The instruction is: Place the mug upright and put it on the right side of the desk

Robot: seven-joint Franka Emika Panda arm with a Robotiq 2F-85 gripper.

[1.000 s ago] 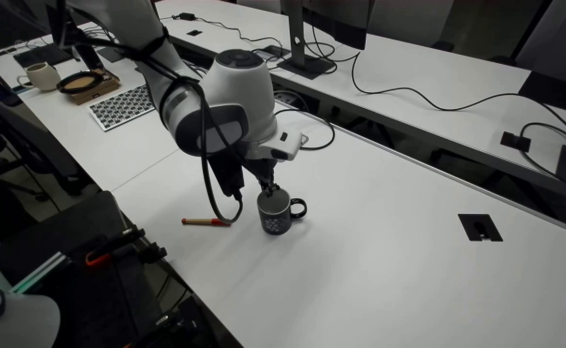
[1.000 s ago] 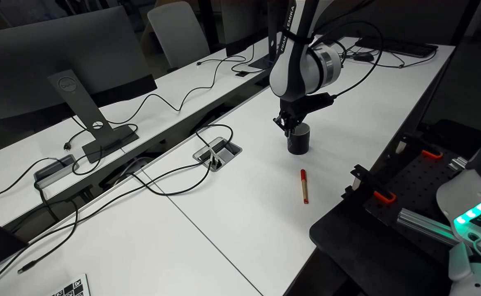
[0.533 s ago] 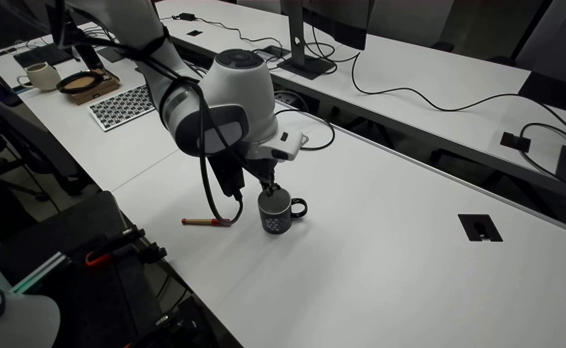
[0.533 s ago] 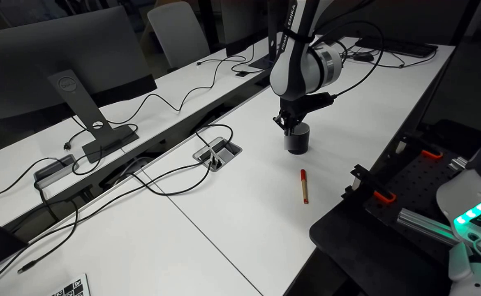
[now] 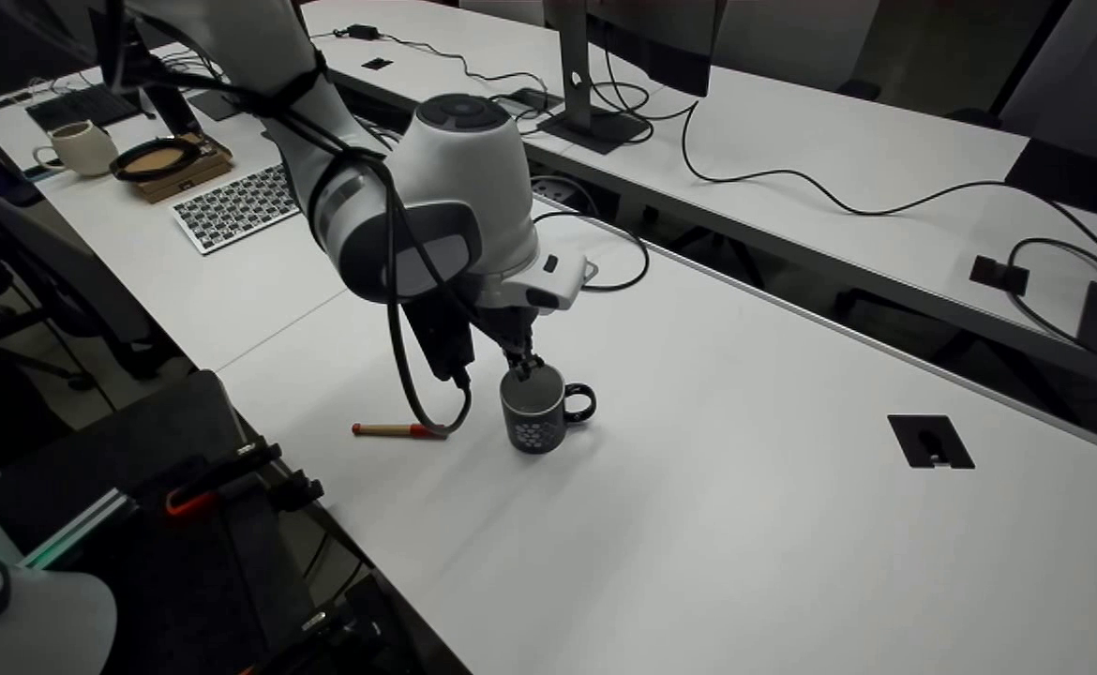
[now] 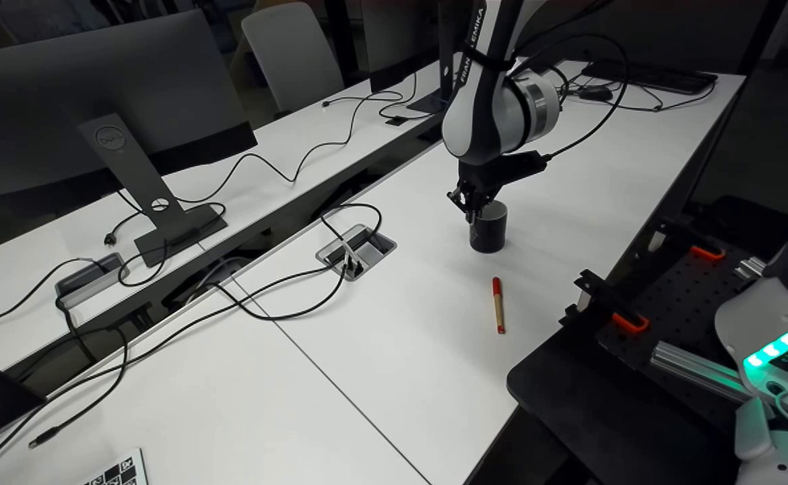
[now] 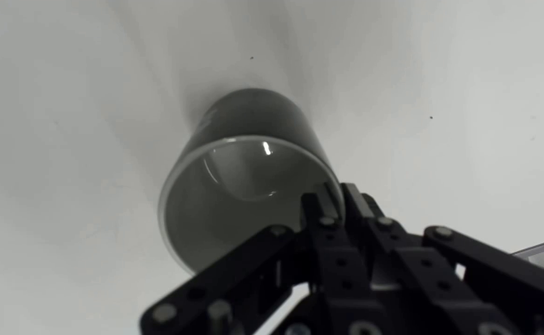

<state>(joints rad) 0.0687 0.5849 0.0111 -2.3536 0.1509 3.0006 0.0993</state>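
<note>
The dark grey mug (image 5: 532, 427) stands upright on the white desk (image 5: 745, 525), with its handle to the right in that exterior view. The mug also shows in an exterior view (image 6: 488, 236) and, from above, in the wrist view (image 7: 253, 114). My gripper (image 7: 339, 197) is shut on the mug's rim, with one finger inside the mug and one outside. In both exterior views the gripper (image 5: 523, 367) (image 6: 473, 212) points down at the rim's edge. The mug's handle is hidden in the wrist view. The base touches the desk.
A red and tan marker pen (image 5: 389, 430) lies close to the mug. A black grommet (image 5: 931, 442) is set in the desk. A cable box (image 6: 356, 250) with black cables is at the desk's back edge. A keyboard (image 5: 237, 208) lies farther along.
The mug has shifted very slightly at the gripper. The arm and gripper have hardly moved, and the pen lies where it was.
</note>
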